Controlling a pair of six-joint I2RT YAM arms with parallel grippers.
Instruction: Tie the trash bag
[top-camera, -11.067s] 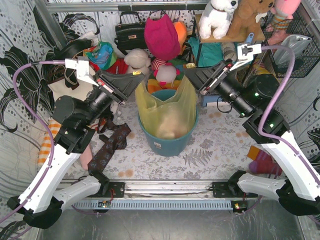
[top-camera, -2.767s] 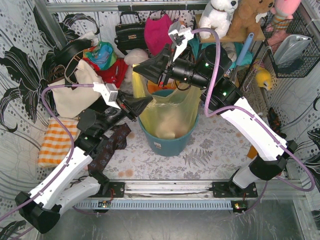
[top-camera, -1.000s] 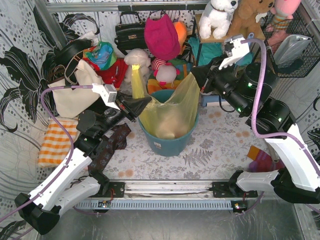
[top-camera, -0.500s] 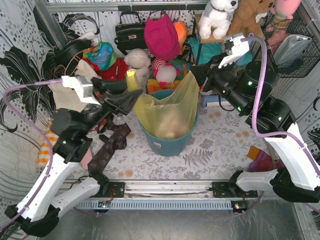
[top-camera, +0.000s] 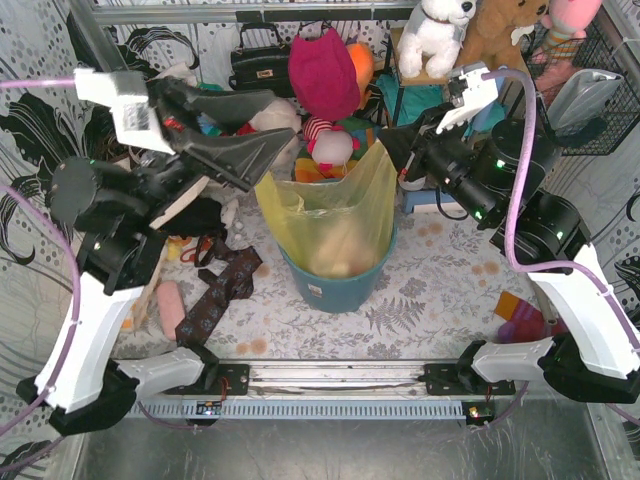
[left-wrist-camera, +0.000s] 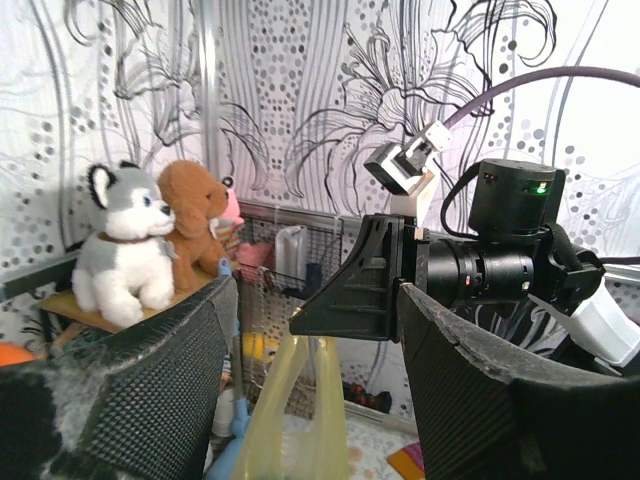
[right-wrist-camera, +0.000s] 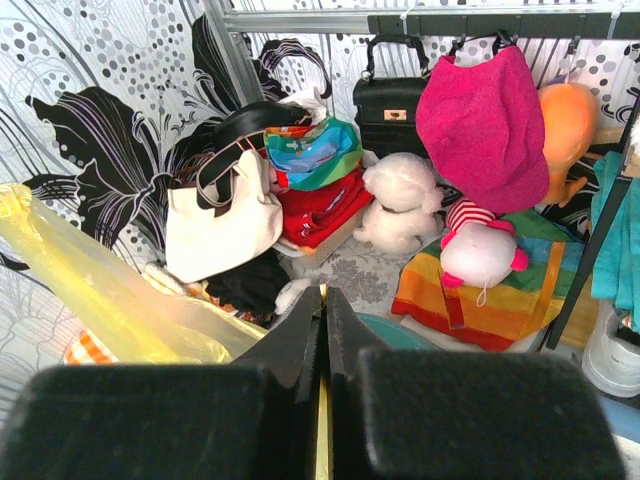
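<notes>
As R claw (top-camera: 384, 148) pinches trash bag (top-camera: 330, 205), L claw (top-camera: 282, 114) gapes.

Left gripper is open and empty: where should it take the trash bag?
Grip the raised right part of the trash bag, just below the right gripper's pinch, coming in from the left with the left gripper. The right gripper holds that corner up, while the left side hangs free.

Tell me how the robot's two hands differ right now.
The left gripper has fingers spread wide; the right gripper has fingers pressed shut. The left gripper holds nothing; the right gripper pinches a corner of the trash bag. Both are black and face each other across the bag.
</notes>
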